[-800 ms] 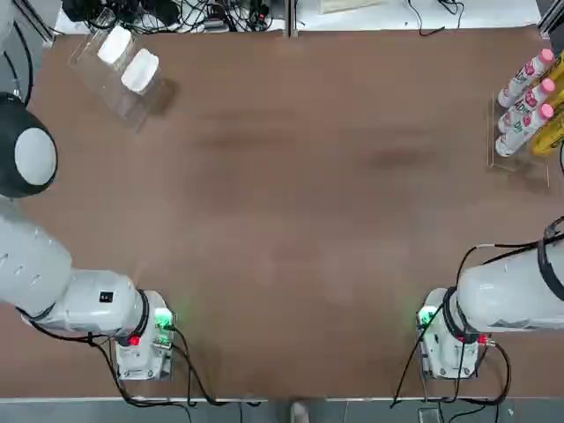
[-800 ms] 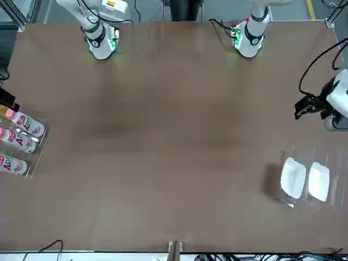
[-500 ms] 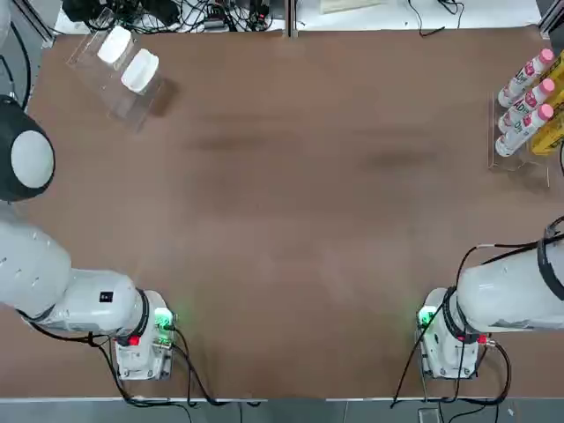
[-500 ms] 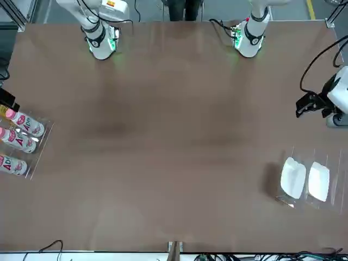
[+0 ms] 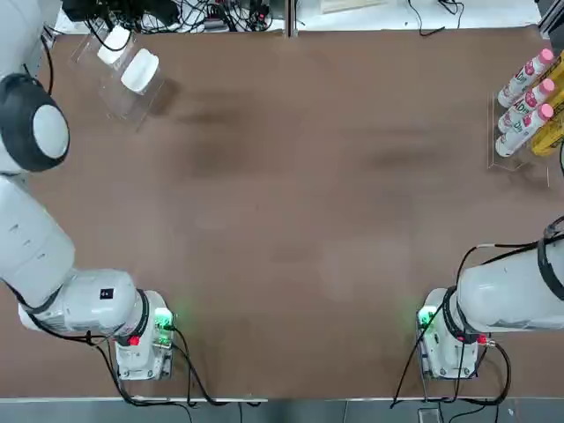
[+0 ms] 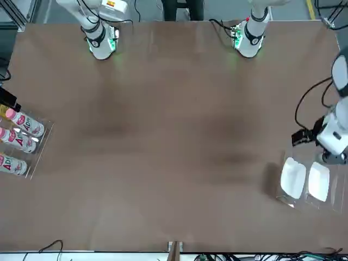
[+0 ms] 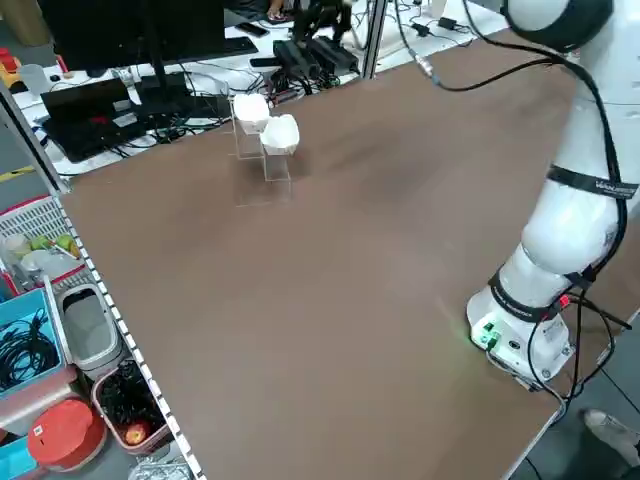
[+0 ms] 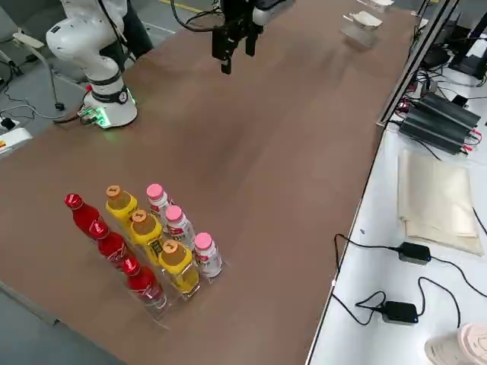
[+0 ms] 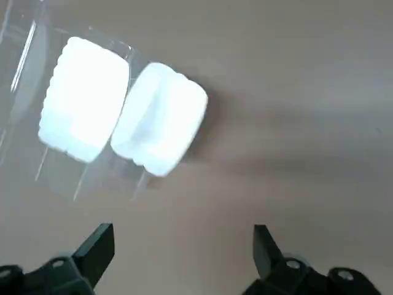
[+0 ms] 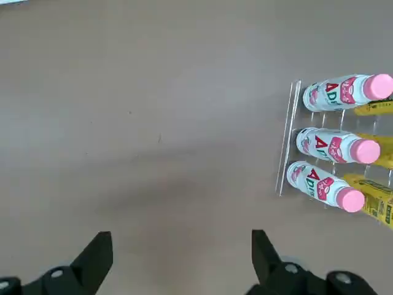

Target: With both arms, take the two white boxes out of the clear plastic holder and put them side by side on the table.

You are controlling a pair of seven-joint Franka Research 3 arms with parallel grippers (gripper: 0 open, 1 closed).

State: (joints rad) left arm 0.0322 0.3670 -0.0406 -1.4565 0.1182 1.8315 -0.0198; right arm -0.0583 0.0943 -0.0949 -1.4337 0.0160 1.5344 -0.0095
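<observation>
The left gripper (image 9: pixel 184 239) hangs above the table with its two fingers spread wide and nothing between them. It is just on the robot's side of the clear plastic holder (image 5: pixel 132 101). Taking the tabletop from above as a clock, with 12 o'clock on the side away from the robot, the holder sits between 10 and 11 o'clock, near the far corner.

Both white boxes are still in it, side by side in neighbouring compartments: the inner box (image 6: pixel 293 178) lies between 4 and 5 o'clock from the outer box (image 6: pixel 318 181). Neither is touched by the gripper.

The right gripper (image 10: pixel 182 243) is also spread and empty. It hangs out toward 2 o'clock, close to the clear rack (image 10: pixel 285 147), which holds pink-capped white bottles (image 8: pixel 179 226), yellow bottles (image 8: pixel 146 233) and red-capped bottles (image 8: pixel 112 245).

The left arm's base (image 5: pixel 145 339) stands at 7 to 8 o'clock and the right arm's base (image 5: pixel 449 344) at 4 o'clock. The brown table (image 5: pixel 291 203) lies bare through its middle. Past its edge, between 11 and 12 o'clock, is a heap of black cables (image 5: pixel 211 13); a person's legs (image 6: pixel 182 10) show beyond 6 o'clock.
</observation>
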